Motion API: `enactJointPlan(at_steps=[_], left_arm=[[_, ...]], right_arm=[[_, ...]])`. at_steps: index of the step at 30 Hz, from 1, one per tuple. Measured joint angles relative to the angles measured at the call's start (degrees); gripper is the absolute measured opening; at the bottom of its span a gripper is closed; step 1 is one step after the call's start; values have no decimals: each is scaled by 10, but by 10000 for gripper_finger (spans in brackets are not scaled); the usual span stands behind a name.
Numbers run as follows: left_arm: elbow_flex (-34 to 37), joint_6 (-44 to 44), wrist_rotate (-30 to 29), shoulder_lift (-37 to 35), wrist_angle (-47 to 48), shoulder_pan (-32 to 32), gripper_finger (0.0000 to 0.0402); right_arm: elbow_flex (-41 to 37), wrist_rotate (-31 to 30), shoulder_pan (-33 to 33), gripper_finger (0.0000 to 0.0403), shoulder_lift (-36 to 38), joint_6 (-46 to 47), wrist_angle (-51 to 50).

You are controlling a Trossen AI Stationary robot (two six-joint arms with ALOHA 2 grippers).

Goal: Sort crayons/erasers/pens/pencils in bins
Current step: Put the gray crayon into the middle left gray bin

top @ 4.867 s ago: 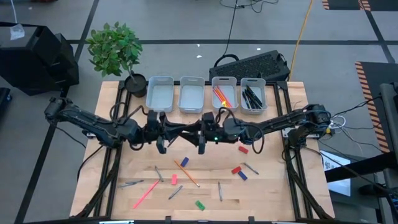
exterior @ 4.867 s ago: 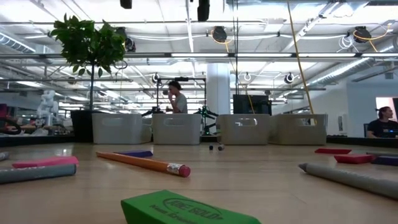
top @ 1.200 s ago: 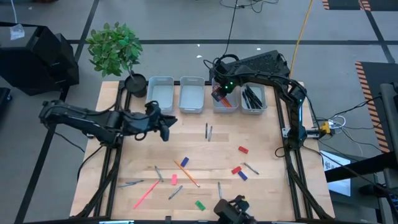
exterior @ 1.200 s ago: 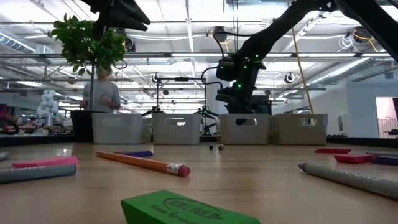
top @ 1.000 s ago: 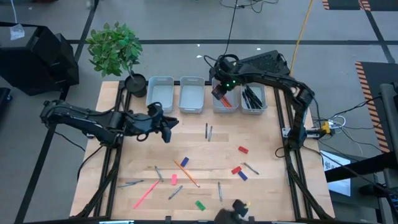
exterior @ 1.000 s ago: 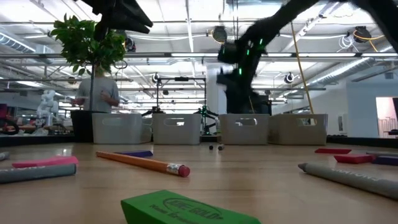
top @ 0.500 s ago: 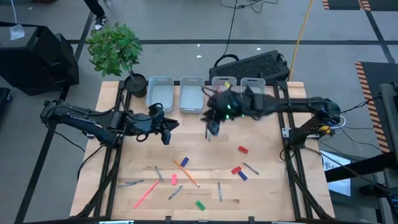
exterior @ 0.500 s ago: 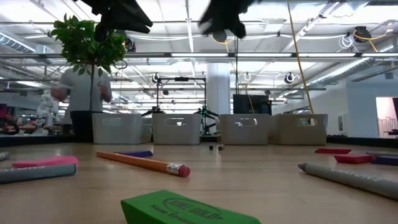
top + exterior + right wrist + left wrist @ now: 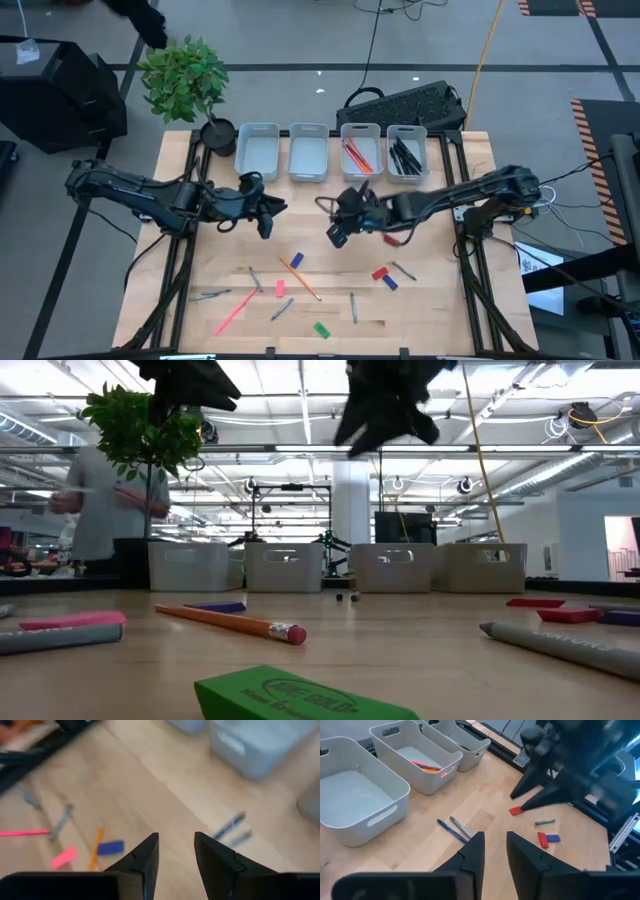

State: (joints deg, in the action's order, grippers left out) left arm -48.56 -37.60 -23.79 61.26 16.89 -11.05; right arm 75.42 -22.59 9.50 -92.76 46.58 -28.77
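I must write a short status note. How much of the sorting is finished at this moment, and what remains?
Partly done. Of the four bins, one holds red and orange sticks and the next one dark pens; the other two look empty. Nothing is in hand: the right gripper is open above mid-table, and the left gripper is open too. Left on the table: the erasers, a pencil and more sticks.

Robotics lab, open ceiling pipes (image 9: 300,450), rigs
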Motion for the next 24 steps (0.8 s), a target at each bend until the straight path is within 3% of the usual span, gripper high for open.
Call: enactJointPlan(at_steps=[5, 11, 18, 24], left_arm=[[2, -2, -1, 40, -6, 2, 131], [1, -11, 11, 70, -33, 1, 180], [1, -29, 16, 70, -34, 1, 191], [1, -32, 17, 70, -34, 1, 191]], right_arm=[[0, -15, -1, 120, -58, 112, -57], [0, -28, -24, 120, -134, 172, -27], [0, -26, -72, 120, -192, 203, -23], [1, 31, -101, 120, -208, 220, -15]])
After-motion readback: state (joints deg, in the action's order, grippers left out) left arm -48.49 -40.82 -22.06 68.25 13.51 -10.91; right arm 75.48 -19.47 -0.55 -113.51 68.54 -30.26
